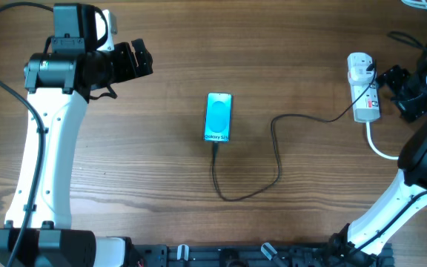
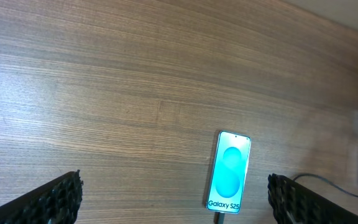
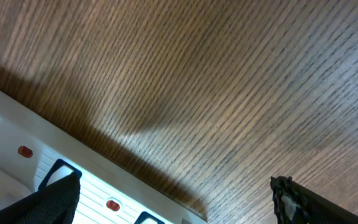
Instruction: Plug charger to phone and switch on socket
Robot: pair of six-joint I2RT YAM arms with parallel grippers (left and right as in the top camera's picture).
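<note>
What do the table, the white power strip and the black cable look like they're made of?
Table: wood or wood-look laminate, matte, fine straight grain. Power strip: probably moulded plastic, smooth, white. Charger cable: probably rubbery sheath; thin, lying in loose curves.

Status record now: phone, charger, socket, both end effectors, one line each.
phone: flat at centre, screen lit cyan
charger: cable end meets phone's lower edge; other end reaches socket
socket: far right, switch state unclear
left end effector: open, empty, away from phone
right end effector: open, empty, beside socket
</note>
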